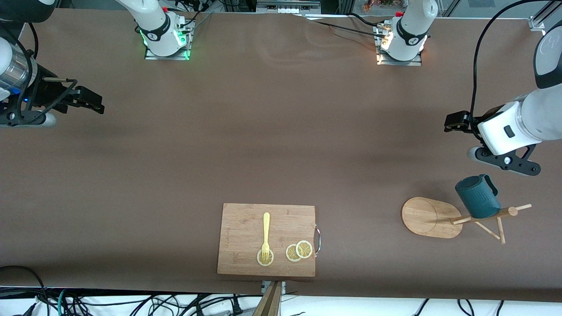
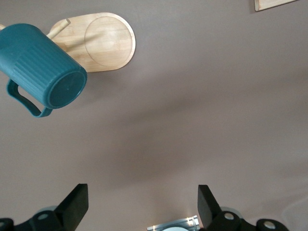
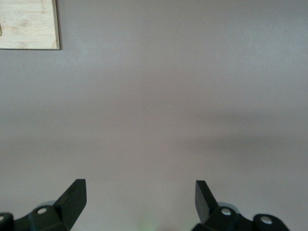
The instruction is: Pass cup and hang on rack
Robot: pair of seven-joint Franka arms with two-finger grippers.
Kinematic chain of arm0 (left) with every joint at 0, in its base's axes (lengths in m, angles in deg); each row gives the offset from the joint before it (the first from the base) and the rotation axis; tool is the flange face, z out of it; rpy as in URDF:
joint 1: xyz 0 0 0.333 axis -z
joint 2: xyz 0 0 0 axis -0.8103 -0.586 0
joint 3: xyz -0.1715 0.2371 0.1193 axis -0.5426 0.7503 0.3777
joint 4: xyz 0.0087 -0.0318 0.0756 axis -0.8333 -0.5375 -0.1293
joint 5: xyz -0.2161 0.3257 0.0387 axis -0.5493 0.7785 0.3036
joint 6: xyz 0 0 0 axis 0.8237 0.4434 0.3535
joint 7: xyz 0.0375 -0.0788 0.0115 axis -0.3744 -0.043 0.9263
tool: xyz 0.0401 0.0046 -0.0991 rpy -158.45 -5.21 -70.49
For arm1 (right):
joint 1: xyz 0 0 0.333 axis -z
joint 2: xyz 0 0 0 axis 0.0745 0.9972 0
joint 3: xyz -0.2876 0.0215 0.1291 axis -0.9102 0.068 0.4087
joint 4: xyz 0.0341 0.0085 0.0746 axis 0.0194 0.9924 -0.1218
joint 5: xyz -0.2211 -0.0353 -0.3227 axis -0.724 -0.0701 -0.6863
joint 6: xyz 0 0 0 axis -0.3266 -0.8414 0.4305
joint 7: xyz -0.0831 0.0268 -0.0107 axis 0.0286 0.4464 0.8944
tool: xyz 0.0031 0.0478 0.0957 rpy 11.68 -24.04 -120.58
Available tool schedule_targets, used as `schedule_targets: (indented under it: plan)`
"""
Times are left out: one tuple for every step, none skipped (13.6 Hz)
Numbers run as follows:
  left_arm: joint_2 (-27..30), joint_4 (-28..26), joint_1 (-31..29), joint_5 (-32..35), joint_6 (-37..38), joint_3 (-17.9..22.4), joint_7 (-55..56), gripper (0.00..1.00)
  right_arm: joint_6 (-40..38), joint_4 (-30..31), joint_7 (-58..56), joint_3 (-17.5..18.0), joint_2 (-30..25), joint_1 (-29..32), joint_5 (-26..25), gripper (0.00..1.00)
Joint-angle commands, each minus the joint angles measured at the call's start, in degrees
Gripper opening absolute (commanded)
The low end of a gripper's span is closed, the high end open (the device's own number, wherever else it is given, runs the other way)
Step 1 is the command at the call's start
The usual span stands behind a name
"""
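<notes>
- We saw the table (image 1: 281, 145) carrying the cutting board (image 1: 246, 228), nearer the front camera, with a yellow fork (image 1: 266, 235) and lemon slices (image 1: 298, 251) lying on it.
- The rack (image 1: 432, 217) stood toward the left arm's end of the table, and the cup (image 1: 477, 196) hung tilted on one of its pegs; we could not see inside the cup.
- The left gripper (image 1: 454, 122) hovered over bare table near the rack, jaws wide open and empty.
- The right gripper (image 1: 88, 100) waited over its end, jaws likewise open and empty.
- We judged that a careless left-arm move could knock the cup off its peg or topple the rack.
</notes>
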Motion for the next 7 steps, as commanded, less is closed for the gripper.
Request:
schedule_targets:
  plan:
    - [12.4, -18.1, 0.4, 0.4, -11.7, 2.4, -1.4, 1.00, 0.0, -0.8, -0.3, -0.1, 0.2, 0.0, 0.8, 1.00]
    - [13.7, -20.2, 2.1, 0.4, -15.1, 5.9, -1.4, 1.00, 0.0, -0.9, -0.3, -0.2, 0.3, 0.0, 0.8, 1.00]
    - [13.8, -20.9, 3.6, 0.2, -16.7, 8.3, -1.2, 1.00, 0.0, -1.0, -0.3, -0.2, 0.3, 0.0, 0.5, 1.00]
    - [13.9, -20.9, 3.7, 0.6, -17.6, 8.6, -1.0, 1.00, 0.0, -1.2, -0.3, -0.1, 0.3, 0.0, -0.2, 1.00]
    - [14.7, -21.8, 4.1, 0.8, -20.4, 8.9, -0.6, 1.00, -0.1, -1.2, -0.3, -0.1, 0.2, 0.0, -0.9, 1.00]
    - [17.0, -25.1, 4.6, 0.8, -23.8, 9.1, -0.4, 1.00, -0.2, -0.9, -0.3, -0.1, 0.2, 0.0, -1.8, 1.00]
    - [19.2, -28.3, 4.9, 0.8, -25.7, 9.2, 0.1, 1.00, 0.0, -0.9, -0.3, -0.2, 0.5, 0.0, -1.9, 1.00]
